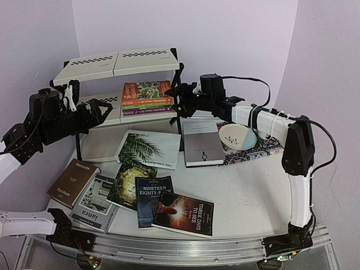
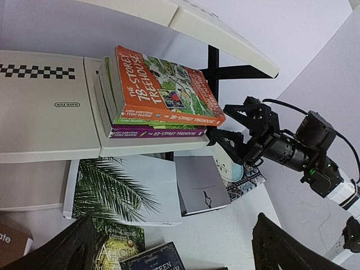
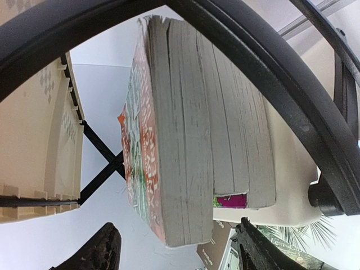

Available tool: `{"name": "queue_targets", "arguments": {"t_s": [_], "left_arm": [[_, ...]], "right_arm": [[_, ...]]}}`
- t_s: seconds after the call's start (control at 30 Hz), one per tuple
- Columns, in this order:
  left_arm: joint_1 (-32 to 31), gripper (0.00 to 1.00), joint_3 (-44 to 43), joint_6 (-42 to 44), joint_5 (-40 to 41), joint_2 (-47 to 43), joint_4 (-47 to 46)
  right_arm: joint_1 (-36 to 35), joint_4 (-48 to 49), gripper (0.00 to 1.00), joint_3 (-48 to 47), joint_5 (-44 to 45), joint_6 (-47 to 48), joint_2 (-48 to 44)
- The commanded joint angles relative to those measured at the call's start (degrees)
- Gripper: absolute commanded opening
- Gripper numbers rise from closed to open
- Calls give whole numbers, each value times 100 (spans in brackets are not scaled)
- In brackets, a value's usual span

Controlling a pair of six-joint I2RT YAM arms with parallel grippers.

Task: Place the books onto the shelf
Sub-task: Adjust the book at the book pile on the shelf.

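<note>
Evidently some books (image 1: 147, 97) are stacked on the shelf's (image 1: 121, 63) middle tier, the right pincer (image 1: 178, 100) beside them and the left pincer (image 1: 103, 110) are released, and the stack is probably to be pushed straight next by the right pincer.

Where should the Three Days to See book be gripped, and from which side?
Probably its right edge, from the right: the Three Days to See book lies flat, left end on the Nineteen Eighty-Four book, right edge free.

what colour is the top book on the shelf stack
The top book is orange; clearest in the left wrist view.
</note>
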State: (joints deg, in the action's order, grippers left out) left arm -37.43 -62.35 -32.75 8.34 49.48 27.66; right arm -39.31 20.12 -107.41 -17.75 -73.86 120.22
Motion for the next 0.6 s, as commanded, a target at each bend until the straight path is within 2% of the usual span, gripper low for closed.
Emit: {"name": "queue_targets", "arguments": {"t_s": [0.0,0.07,0.17,0.27,0.57], "left_arm": [[25,98,-24,113,2,-95,-42],[25,98,-26,111,-42,-62,-42],[25,98,-16,115,-51,-27,-46],[26,98,-29,118,-49,-24,-46],[25,98,-24,159,1,-87,-41]], "right_arm": [[-30,249,65,2,-340,280,-472],[-25,253,55,-23,-411,306,-478],[-26,248,28,17,-385,314,-491],[-24,247,17,20,-304,328,-468],[-20,238,14,-90,-156,267,-335]]}}
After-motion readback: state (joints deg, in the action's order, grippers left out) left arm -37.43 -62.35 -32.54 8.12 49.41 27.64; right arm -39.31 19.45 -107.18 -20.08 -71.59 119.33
